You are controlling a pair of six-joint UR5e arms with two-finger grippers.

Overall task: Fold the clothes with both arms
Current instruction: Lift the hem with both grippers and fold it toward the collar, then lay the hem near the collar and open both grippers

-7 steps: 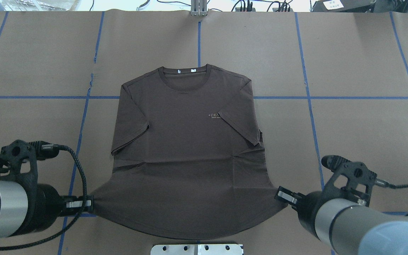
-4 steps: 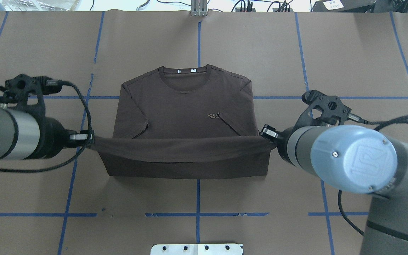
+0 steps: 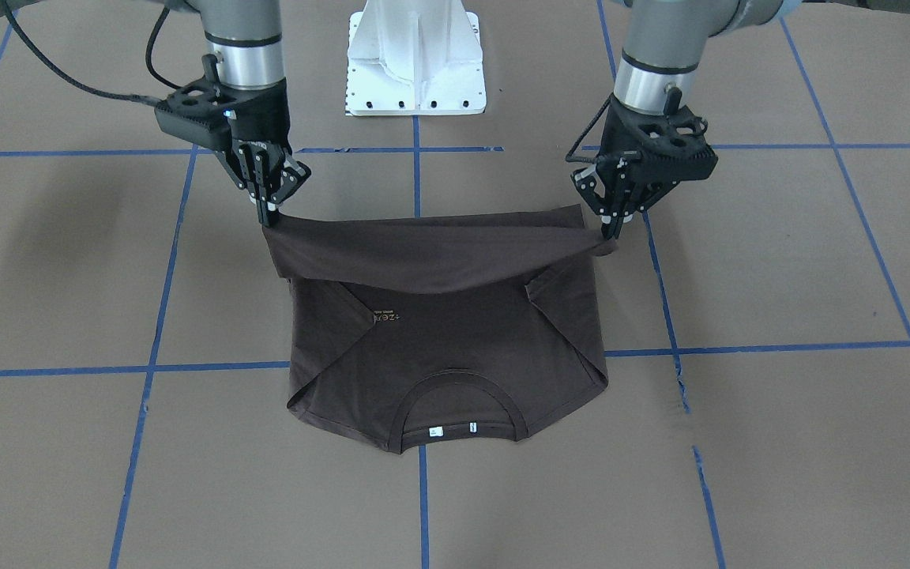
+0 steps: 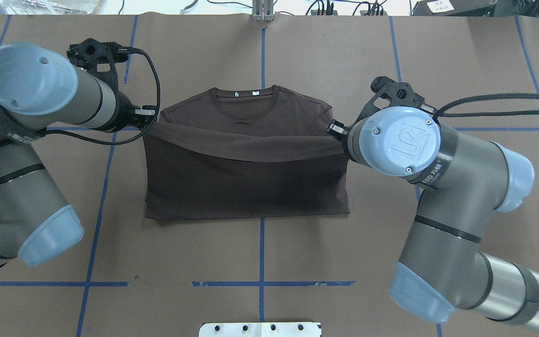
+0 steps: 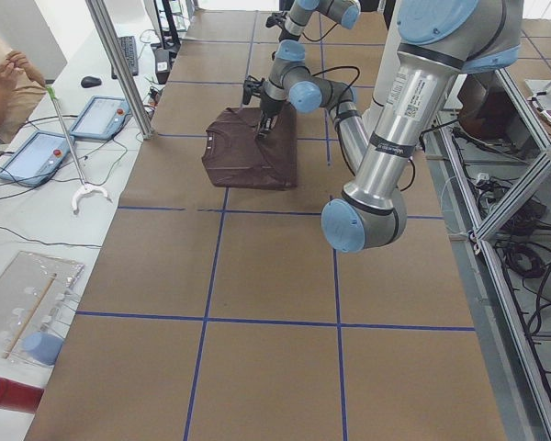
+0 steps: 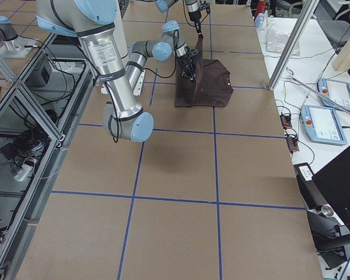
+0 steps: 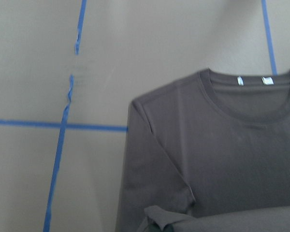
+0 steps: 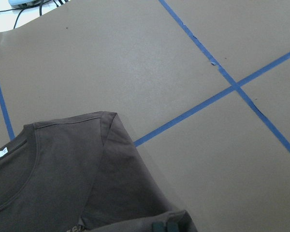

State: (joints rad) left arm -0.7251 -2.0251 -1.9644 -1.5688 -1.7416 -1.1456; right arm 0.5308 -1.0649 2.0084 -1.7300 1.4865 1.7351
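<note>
The dark brown T-shirt [image 4: 246, 187] lies on the brown table with both sleeves folded inward and its collar [image 4: 244, 96] at the far side. Its hem [image 3: 431, 253] hangs stretched in the air above the chest, between both arms. My left gripper [image 4: 150, 114] is shut on the hem's left corner, and my right gripper [image 4: 332, 127] is shut on the right corner. In the front-facing view the left gripper [image 3: 609, 229] is on the right and the right gripper [image 3: 269, 213] on the left. The left wrist view shows the collar [image 7: 251, 104] and a bunched hem corner [image 7: 159, 220].
The white pedestal base [image 3: 415, 63] stands at the near table edge behind the shirt. Blue tape lines [image 4: 262, 56] cross the brown table. A metal post [image 4: 262, 11] stands at the far edge. A person [image 5: 9, 78] sits beside tablets [image 5: 101, 115] past the far edge.
Both grippers have carried the hem away from the robot, from the near edge toward the collar. The lower half of the shirt is now held in the air over the chest.
</note>
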